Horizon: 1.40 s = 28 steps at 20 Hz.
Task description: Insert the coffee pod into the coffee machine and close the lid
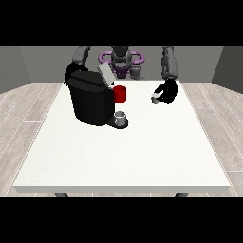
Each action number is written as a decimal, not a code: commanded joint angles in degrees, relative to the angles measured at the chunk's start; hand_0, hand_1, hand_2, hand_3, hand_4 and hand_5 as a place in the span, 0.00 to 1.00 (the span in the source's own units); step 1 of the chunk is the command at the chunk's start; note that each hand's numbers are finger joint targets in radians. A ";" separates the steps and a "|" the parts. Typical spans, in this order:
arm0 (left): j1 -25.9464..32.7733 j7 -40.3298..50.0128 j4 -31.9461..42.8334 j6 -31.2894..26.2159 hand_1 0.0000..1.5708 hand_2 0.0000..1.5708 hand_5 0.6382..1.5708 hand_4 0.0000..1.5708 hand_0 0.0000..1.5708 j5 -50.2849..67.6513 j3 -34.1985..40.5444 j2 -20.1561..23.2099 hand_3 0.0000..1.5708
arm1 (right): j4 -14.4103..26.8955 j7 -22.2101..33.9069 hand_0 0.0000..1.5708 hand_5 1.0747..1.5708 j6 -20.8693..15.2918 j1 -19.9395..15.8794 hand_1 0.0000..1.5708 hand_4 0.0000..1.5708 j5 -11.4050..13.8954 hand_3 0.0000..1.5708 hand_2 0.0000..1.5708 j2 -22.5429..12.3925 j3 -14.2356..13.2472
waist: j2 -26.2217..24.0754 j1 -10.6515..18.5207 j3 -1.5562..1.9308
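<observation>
Coffee pod (154,99) | pinched by hand at view's right (166,91) | coffee machine (92,97) lid raised

Black coffee machine (90,102) with red part (120,94), white table (142,156).

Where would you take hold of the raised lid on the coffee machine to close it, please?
Probably at the free upper end of the lid, coming from above. It stands tilted open over the black coffee machine, hinged low near the red part, so pressing its high end down should swing it shut.
</observation>
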 commanded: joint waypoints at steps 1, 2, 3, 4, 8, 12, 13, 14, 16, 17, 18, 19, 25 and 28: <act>-2.89 -4.50 -1.29 -3.01 0.94 0.94 1.00 0.40 0.94 1.34 0.85 0.99 0.90 | 0.62 1.43 0.00 1.00 -1.45 -0.94 0.00 0.28 0.35 0.00 0.00 1.14 0.45 | 0.10 0.12 -0.05; -4.77 -2.95 -3.02 -5.82 0.92 0.92 1.00 0.40 0.92 1.49 0.43 1.43 0.88 | 3.82 -2.36 0.00 1.00 -0.74 0.38 0.00 0.28 0.30 0.00 0.00 1.65 0.22 | -0.55 1.29 -0.02; -4.08 -1.38 -2.81 -7.00 0.89 0.91 1.00 0.38 0.89 1.26 0.02 0.52 0.87 | 2.93 1.12 0.00 1.00 0.93 0.22 0.00 0.29 -0.87 0.00 0.00 -1.20 -1.23 | -2.82 0.48 -0.03; -5.60 -2.28 -2.25 -7.28 0.88 0.90 1.00 0.37 0.88 2.01 1.23 1.46 0.86 | 1.78 -0.77 0.00 1.00 -1.16 1.18 0.00 0.32 1.10 0.00 0.00 2.30 2.09 | -1.83 -0.46 -0.04; -8.30 2.61 -5.44 -9.07 0.79 0.84 1.00 0.34 0.79 1.49 -0.17 -2.49 0.84 | 5.71 -1.55 0.00 1.00 0.97 -0.06 0.00 0.30 0.12 0.00 0.00 -0.46 0.05 | -3.60 0.53 -0.02; -13.65 0.86 -6.24 -14.49 0.80 0.85 1.00 0.36 0.80 1.82 0.83 2.20 0.82 | 5.50 -2.89 0.00 1.00 -0.44 -2.03 0.00 0.29 1.13 0.00 0.00 1.15 1.24 | -1.89 -0.77 -0.03; -13.72 2.69 -7.21 -11.89 0.80 0.85 1.00 0.35 0.80 1.06 0.64 0.48 0.82 | 5.72 -2.23 0.00 1.00 0.94 -1.55 0.00 0.30 0.35 0.00 0.00 0.49 1.00 | -2.95 -1.10 -0.03; -14.91 2.64 -7.81 -13.64 0.80 0.85 1.00 0.35 0.80 1.75 1.32 1.15 0.82 | 7.87 -5.97 0.00 1.00 2.14 -2.04 0.00 0.31 -1.25 0.00 0.00 -0.32 -1.18 | -1.15 -0.48 -0.01; -14.14 3.15 -7.85 -12.01 0.80 0.85 1.00 0.35 0.80 0.70 1.12 -0.05 0.82 | 7.59 -4.76 0.00 1.00 0.91 -2.08 0.00 0.31 -0.24 0.00 0.00 1.02 0.29 | -1.34 -0.58 -0.02; -16.12 1.87 -5.70 -14.03 0.80 0.85 1.00 0.35 0.80 1.93 3.40 3.57 0.82 | 3.93 -1.83 0.00 1.00 -0.99 -2.53 0.00 0.30 0.02 0.00 0.00 2.31 3.46 | -1.03 -2.19 -0.04; -17.93 3.43 -5.20 -15.53 0.80 0.85 1.00 0.35 0.80 2.41 4.06 4.68 0.82 | 3.90 -2.62 0.00 1.00 4.32 -2.90 0.00 0.30 -1.85 0.00 0.00 -1.91 0.20 | -0.11 -4.39 -0.03; -17.56 3.06 -5.25 -15.16 0.80 0.85 1.00 0.35 0.80 2.48 4.21 3.75 0.82 | 3.75 -3.36 0.00 1.00 3.00 -1.63 0.00 0.32 -0.89 0.00 0.00 0.07 1.64 | -0.26 -4.20 -0.03; -24.45 6.87 -6.84 -17.26 0.65 0.77 1.00 0.32 0.65 2.18 5.33 6.21 0.78 | 5.17 -6.19 0.00 1.00 3.05 -1.58 0.00 0.33 -0.97 0.00 0.00 0.28 1.48 | -0.08 -4.69 0.00; -25.52 8.27 -5.33 -14.55 0.77 0.80 1.00 0.32 0.77 2.65 6.80 4.38 0.76 | 2.11 -1.47 0.00 1.00 2.04 -5.17 0.00 0.31 -0.54 0.00 0.00 -1.54 0.87 | 1.60 -6.87 -0.03</act>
